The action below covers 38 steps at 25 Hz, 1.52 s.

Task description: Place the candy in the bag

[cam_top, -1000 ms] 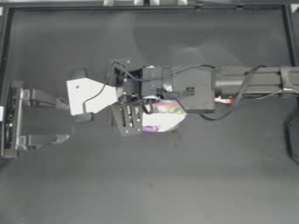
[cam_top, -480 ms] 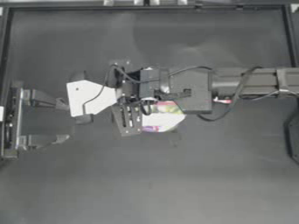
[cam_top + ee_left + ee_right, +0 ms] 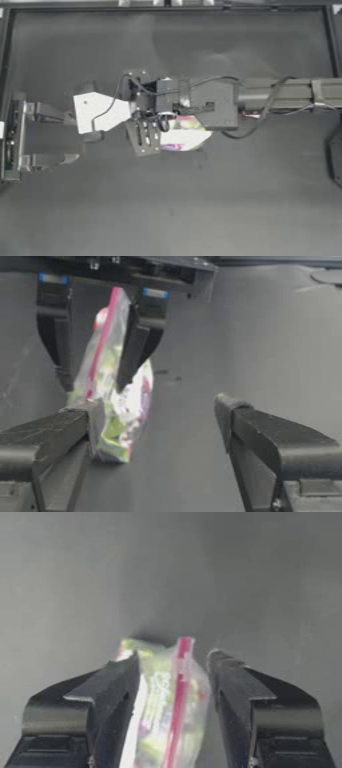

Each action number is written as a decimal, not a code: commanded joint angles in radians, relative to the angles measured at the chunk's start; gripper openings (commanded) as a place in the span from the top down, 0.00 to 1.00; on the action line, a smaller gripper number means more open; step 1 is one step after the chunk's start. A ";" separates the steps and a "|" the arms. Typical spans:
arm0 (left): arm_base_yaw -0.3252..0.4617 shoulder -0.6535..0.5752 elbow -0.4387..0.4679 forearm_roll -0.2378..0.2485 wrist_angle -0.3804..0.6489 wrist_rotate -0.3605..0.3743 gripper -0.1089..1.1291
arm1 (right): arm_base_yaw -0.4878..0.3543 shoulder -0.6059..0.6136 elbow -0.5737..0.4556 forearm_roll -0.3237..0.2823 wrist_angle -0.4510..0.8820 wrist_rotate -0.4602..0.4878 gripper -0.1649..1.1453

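The bag [image 3: 110,406], a clear pouch with a pink-red seal strip and multicoloured contents, rests on the table's middle. My right gripper [image 3: 175,658] points down and is open around the bag, with the strip between its jaws. My left gripper [image 3: 157,408] faces the bag from the side and is open wide; one jaw touches the pouch's lower part. In the top view the bag [image 3: 184,134] shows beneath the right wrist, with the left gripper [image 3: 143,137] just beside it. I cannot tell the candy apart from the bag's contents.
The dark table [image 3: 200,200] lies below the bag. A raised frame [image 3: 167,7] borders its far edge. The left arm's base [image 3: 20,140] stands at the left side.
Almost nothing: the right gripper has edged slightly toward the left gripper. Both grippers look the same.
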 commanded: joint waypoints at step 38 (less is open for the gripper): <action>0.000 0.003 0.006 0.000 -0.011 -0.002 0.13 | -0.012 -0.051 -0.002 0.035 -0.009 -0.020 0.83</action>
